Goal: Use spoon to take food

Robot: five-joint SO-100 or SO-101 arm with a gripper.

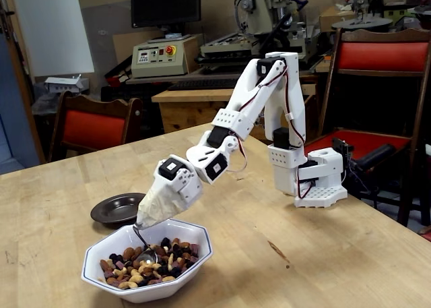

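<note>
The spoon (144,246), gripped in the tape-wrapped claw (141,222), is angled down-right into the food (168,255) (bowl tip buried among nuts).

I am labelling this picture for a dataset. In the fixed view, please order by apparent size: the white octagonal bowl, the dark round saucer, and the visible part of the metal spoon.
1. White octagonal bowl, clearly the largest.
2. Dark round saucer, smaller; it lies farther from the camera and partly behind the bowl, so its true size is unsure.
3. Shiny metal spoon, smallest; only a thin part shows above the mixed nuts and raisins.
</note>
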